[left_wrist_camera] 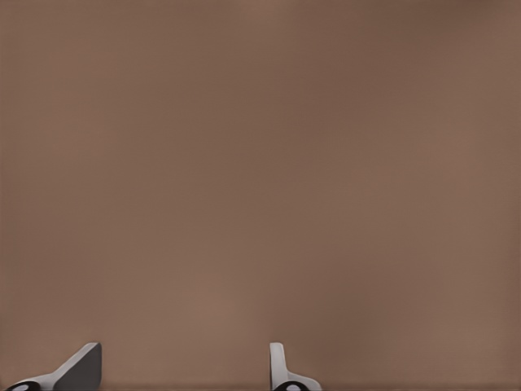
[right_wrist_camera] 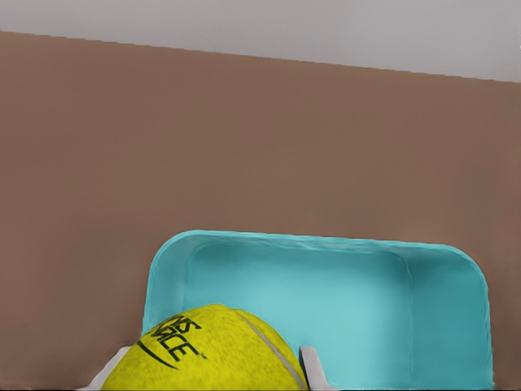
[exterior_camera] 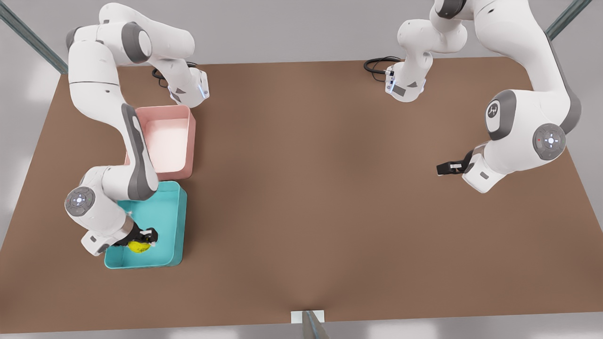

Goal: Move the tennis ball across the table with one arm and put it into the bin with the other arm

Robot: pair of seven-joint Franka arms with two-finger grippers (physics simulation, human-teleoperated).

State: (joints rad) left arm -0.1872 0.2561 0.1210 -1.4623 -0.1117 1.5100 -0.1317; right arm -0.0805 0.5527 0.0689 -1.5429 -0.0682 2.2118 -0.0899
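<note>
The tennis ball (exterior_camera: 139, 246) sits between the fingers of the right gripper (exterior_camera: 145, 239), pinched on both sides, over the near end of the teal bin (exterior_camera: 179, 221). In the right wrist view the ball (right_wrist_camera: 213, 350) shows black lettering and a pale seam, with the bin's (right_wrist_camera: 326, 244) floor beyond it. A pink tray (exterior_camera: 191, 141) stands just beside the bin. The left gripper (exterior_camera: 445, 168) hovers over bare table (exterior_camera: 306, 188), well apart on the front view's right, fingers (left_wrist_camera: 81, 368) spread and holding nothing.
</note>
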